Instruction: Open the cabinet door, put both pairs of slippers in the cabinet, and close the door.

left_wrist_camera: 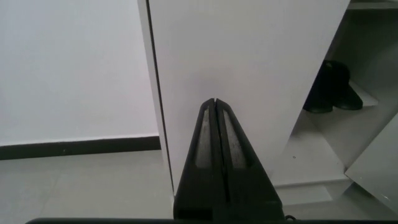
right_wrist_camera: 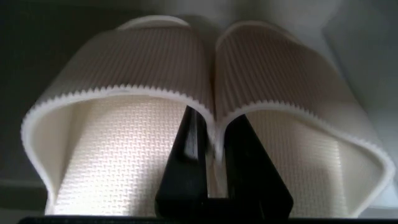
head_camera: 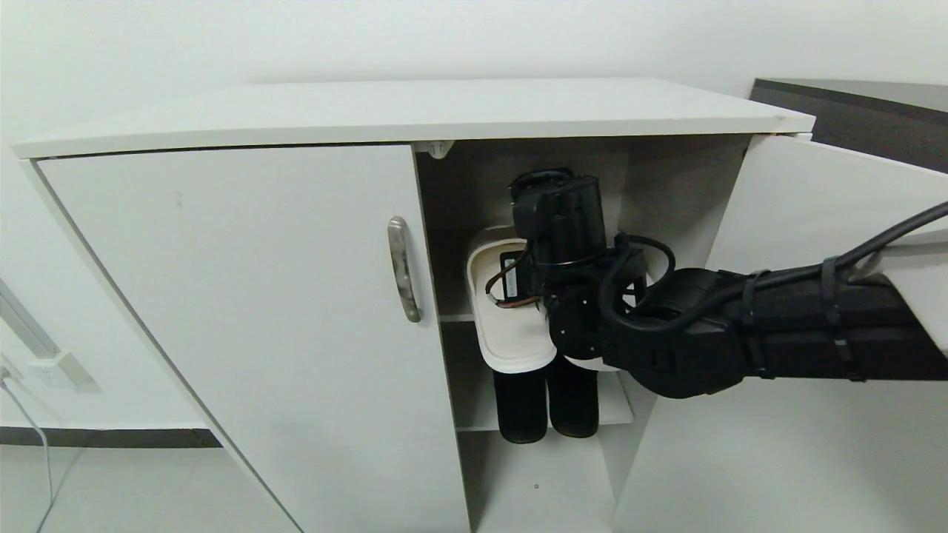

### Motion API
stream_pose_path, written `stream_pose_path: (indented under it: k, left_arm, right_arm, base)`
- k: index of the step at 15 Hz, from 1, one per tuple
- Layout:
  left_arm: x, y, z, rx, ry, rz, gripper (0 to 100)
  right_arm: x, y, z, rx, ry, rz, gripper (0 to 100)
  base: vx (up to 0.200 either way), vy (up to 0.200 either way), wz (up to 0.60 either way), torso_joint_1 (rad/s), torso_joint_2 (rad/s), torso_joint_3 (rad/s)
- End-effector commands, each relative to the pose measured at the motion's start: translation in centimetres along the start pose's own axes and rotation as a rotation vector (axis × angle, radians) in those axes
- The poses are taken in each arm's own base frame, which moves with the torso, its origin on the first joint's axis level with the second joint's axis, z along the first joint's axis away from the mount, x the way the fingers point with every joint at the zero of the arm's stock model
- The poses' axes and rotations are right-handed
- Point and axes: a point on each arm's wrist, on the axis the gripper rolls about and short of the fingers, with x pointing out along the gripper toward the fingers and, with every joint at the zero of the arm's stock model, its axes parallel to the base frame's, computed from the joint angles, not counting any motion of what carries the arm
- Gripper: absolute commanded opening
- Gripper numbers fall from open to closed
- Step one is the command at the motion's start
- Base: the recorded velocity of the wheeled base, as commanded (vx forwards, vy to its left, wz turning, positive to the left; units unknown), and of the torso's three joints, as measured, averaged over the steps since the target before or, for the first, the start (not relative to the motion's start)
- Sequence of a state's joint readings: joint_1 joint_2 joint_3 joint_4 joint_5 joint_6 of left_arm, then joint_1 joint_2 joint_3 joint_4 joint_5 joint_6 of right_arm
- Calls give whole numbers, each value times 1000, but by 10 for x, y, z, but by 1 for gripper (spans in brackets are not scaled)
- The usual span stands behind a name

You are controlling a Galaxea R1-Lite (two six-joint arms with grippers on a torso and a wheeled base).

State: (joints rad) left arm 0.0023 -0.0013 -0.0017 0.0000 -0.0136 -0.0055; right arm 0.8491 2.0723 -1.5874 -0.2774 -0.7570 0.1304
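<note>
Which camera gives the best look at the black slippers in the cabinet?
Head view: the black slippers lie side by side on a shelf, ends past its edge. The left wrist view shows them farther off, at an angle.

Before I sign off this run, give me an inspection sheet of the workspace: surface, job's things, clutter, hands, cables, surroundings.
Surface: shelf in the cabinet, carrying the black slippers.
Job's things: white slippers held inside the cabinet above the black pair; left door closed, right door open.
Clutter: nothing seen.
Hands: right hand shut on the white slippers' inner edges; left hand shut, empty, facing the left door.
Cables: black cable along the right arm; thin wire by the wall socket.
Surroundings: white wall, pale floor.
</note>
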Motion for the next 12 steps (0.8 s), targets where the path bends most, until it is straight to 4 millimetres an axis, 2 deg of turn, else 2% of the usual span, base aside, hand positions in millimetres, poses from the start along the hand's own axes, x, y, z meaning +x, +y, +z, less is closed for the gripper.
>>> stream_pose_path:
  k: [1,6,9,12]
  left_arm:
    - [0,0,0,-1,1,1,0]
    - [0,0,0,-2,1,1,0]
    - [0,0,0,-4,1,1,0]
    - [0,0,0,-4,1,2,0]
  right_arm:
    - [13,1,-6,-10,14,-17,0]
    - [44,0,2,-7,38,-22,0]
    - [56,2,12,31,36,-34,0]
    - [62,3,8,29,48,-27,0]
  base:
    - [0,0,0,0,0,0]
    - [0,0,0,0,0,0]
    - [0,0,0,0,0,0]
    - [0,0,0,0,0,0]
